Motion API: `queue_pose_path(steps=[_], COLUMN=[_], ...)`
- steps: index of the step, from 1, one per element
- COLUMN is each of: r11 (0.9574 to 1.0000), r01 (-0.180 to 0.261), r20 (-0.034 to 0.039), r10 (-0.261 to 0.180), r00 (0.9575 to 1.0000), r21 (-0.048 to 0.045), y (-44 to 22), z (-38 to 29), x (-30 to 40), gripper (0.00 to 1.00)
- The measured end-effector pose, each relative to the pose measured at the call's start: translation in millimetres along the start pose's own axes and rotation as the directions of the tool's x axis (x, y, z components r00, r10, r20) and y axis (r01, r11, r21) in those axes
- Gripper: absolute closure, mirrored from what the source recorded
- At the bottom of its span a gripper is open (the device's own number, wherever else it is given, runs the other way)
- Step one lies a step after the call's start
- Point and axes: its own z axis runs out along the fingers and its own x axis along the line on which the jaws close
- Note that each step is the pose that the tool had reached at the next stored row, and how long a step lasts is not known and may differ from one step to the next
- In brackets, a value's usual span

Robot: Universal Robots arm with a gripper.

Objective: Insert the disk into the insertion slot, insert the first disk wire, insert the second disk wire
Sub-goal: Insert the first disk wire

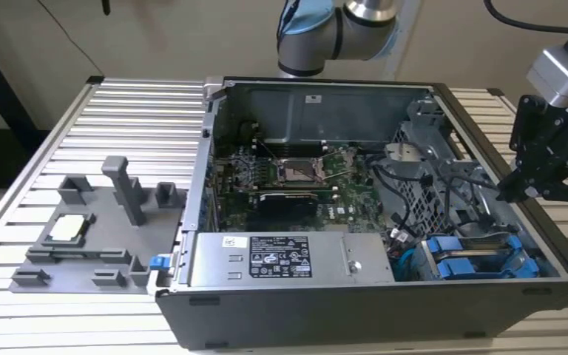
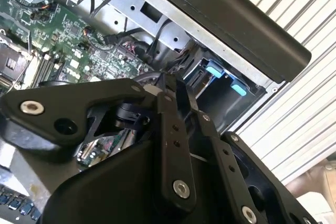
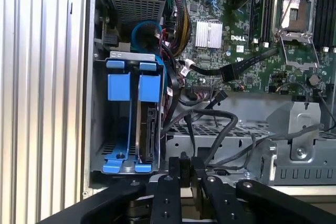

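Grey sheet-metal computer case (image 1: 363, 318), side open. Insertion slot (image 3: 101, 129) in its corner already holds the disk (image 3: 148, 129), standing on edge with its long axis running straight toward the gripper (image 3: 188, 163). Gripper hovers just outside the bay, jaws closing on the end of a black cable.

Disk (image 3: 148, 129) in the insertion slot (image 3: 100, 103) beside another carrier (image 3: 118, 87), case (image 1: 363, 314) on the table (image 1: 67, 325), pincer (image 1: 516, 194) over its rim.
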Motion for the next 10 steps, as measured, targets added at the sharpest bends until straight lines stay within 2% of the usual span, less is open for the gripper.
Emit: queue_pose_path(steps=[10], r11=[1.0000], r01=[0.000], r20=[0.0000], r10=[0.000], r00=[1.0000], r21=[0.0000], y=[0.0], z=[0.1], x=[-0.2], gripper=[0.81])
